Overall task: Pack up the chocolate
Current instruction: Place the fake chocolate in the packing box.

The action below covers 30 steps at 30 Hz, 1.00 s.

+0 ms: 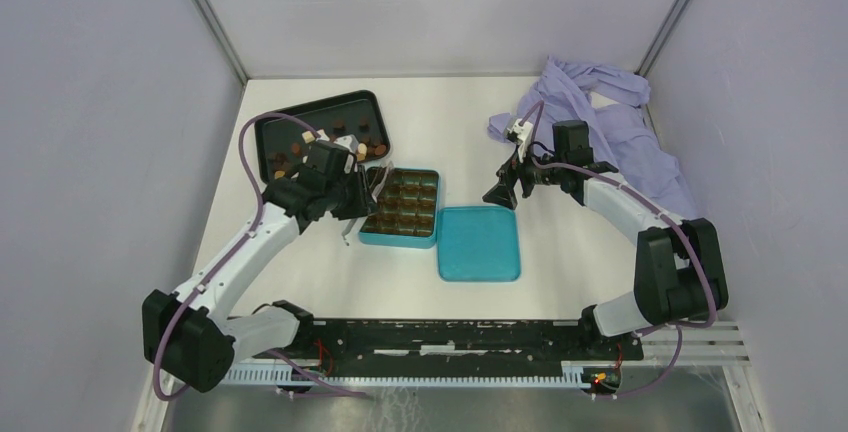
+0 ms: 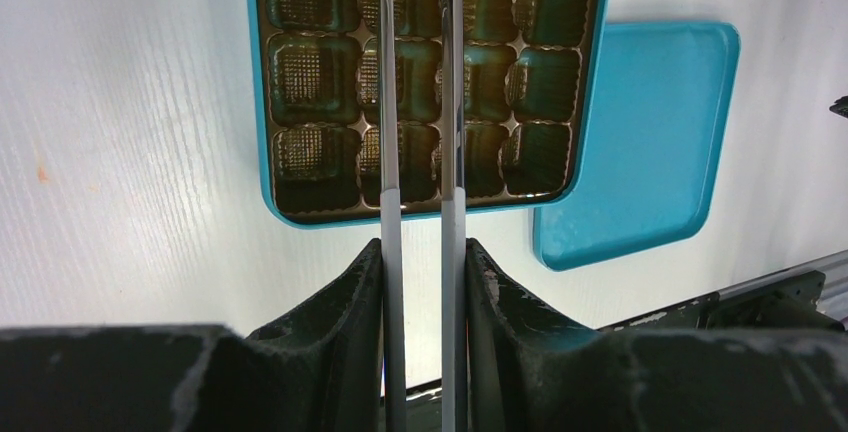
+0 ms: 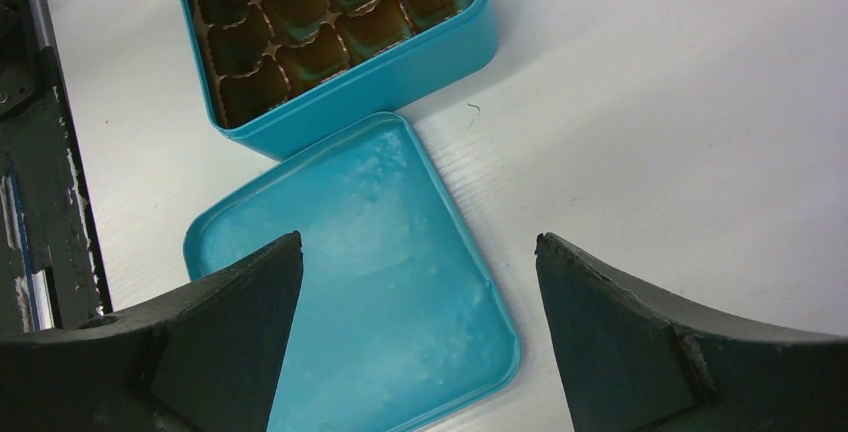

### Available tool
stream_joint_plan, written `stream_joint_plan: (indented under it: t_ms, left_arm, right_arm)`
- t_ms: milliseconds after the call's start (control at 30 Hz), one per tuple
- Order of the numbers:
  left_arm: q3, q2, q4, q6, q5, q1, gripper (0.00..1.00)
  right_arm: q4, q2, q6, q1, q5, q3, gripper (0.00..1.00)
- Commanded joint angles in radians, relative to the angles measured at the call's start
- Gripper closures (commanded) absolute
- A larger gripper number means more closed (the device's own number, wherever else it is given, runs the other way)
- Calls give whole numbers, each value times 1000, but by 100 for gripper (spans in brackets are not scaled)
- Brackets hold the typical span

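Small brown and cream chocolate pieces (image 1: 300, 138) lie scattered in a black tray (image 1: 268, 132) at the back left. A teal box (image 1: 432, 214) with a brown grid insert stands mid-table, and the cells that show are empty. My left gripper (image 1: 352, 164) (image 2: 422, 247) is shut on a pair of long grey tweezers (image 2: 392, 102). Their two arms reach out over the box (image 2: 258, 102), and their tips run out of the left wrist view. My right gripper (image 1: 503, 188) (image 3: 418, 242) hangs open above the teal lid (image 3: 370, 282), holding nothing.
The teal lid (image 1: 478, 242) (image 2: 640, 142) lies flat just right of the box (image 3: 400, 62). A crumpled purple cloth (image 1: 610, 122) fills the back right corner. Grey walls close in both sides, and a black rail (image 1: 450, 337) runs along the near edge.
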Motion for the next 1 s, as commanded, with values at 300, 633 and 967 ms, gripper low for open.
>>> stream_joint_plan:
  t_ms: [300,633,967]
  left_arm:
    - [24,39,77,34,-34,-30,68]
    - [46,47,69,34,-55,-41,61]
    - [87,26,55,30,-64,-43,62]
  right_arm:
    - [23,6,-15,-1,-9,2,8]
    - [21,4,-18,-2,-11,1,7]
    - [20,3,-19,-2,-14,1,8]
